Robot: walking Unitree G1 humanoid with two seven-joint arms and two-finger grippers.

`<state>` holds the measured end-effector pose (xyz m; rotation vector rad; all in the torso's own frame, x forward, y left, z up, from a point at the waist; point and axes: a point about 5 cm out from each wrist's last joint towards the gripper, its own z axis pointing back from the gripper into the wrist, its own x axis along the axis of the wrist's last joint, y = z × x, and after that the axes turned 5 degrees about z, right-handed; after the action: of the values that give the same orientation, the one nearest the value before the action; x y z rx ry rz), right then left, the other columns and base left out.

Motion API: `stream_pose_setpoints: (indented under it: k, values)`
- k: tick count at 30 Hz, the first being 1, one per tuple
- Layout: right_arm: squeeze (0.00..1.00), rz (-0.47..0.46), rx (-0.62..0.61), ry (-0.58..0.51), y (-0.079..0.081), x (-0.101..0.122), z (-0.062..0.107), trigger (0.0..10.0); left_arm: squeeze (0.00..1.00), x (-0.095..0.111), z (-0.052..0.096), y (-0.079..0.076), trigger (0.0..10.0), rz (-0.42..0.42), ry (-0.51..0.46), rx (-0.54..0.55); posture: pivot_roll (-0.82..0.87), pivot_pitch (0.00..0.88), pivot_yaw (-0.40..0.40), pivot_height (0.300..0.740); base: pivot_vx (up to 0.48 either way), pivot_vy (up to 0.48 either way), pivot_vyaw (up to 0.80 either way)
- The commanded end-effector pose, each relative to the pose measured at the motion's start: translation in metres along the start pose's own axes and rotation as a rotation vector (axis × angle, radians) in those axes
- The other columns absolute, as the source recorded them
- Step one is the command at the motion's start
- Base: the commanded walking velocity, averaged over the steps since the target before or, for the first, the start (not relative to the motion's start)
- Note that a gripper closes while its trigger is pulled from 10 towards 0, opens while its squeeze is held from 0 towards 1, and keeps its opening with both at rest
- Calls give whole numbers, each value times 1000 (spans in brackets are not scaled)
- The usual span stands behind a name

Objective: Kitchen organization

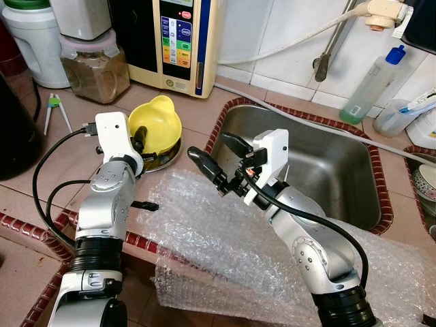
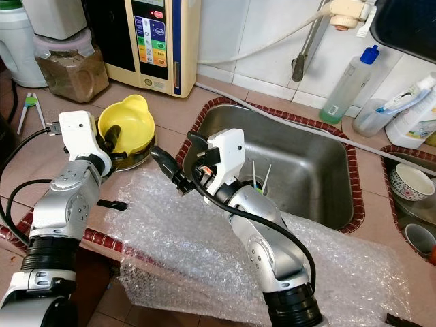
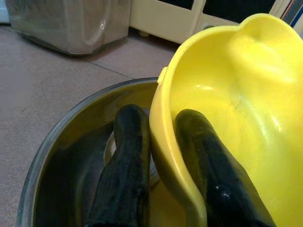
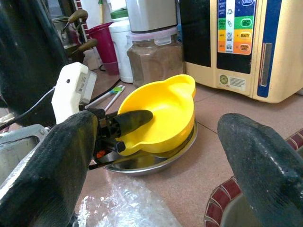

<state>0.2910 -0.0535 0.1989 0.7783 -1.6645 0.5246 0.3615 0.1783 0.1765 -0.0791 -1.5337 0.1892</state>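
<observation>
Yellow bowl (image 1: 158, 122): sits tilted in steel dish (image 1: 169, 155) on counter (image 1: 41, 170) beside sink (image 1: 327, 163), rim pinched between left gripper (image 1: 139, 139) fingers, not yet lifted or relocated; right gripper (image 1: 219, 162) spread wide, empty, above bubble wrap (image 1: 204, 238).
</observation>
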Motion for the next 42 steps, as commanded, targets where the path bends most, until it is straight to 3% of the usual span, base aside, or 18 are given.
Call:
stream_pose_setpoints:
  k: [1, 7, 11, 21, 32, 33, 34, 36, 42]
  values:
    - [0, 13, -15, -3, -4, 3, 1, 10000, 0, -1, 3, -4, 0, -11, -25, -2, 87, 107, -105, 740, 0, 0, 0]
    - [0, -16, -54, -32, -9, 7, -2, 10000, 0, 23, 9, -18, 0, -31, -233, -73, 89, 105, -106, 740, 0, 0, 0]
    - [0, -11, -115, -69, -16, 13, -4, 10000, 0, 30, 12, -26, 0, -59, -296, -115, 92, 101, -106, 740, 0, 0, 0]
    - [0, 9, -216, -102, -29, 19, -12, 10000, 0, 33, 21, -44, 0, -85, -381, -208, 92, 98, -110, 740, 0, 0, 0]
    - [0, 6, -238, -94, -30, 16, -26, 10000, 0, 29, 32, -67, 0, -97, -408, -319, 95, 99, -113, 740, 0, 0, 0]
    - [0, 4, -247, -90, -31, 15, -28, 9725, 0, 29, 34, -70, 0, -95, -415, -335, 97, 100, -114, 740, 0, 0, 0]
    - [0, 5, -253, -87, -31, 15, -29, 4824, 0, 29, 35, -72, 0, -95, -417, -344, 97, 100, -113, 740, 0, 0, 0]
    - [0, 6, -271, -84, -32, 14, -30, 0, 0, 28, 35, -73, 0, -93, -416, -348, 96, 100, -113, 740, 0, 0, 0]
    - [0, -25, -343, -66, -42, 13, -32, 0, 0, 28, 37, -76, 0, -89, -419, -368, 96, 100, -110, 740, 0, 0, 0]
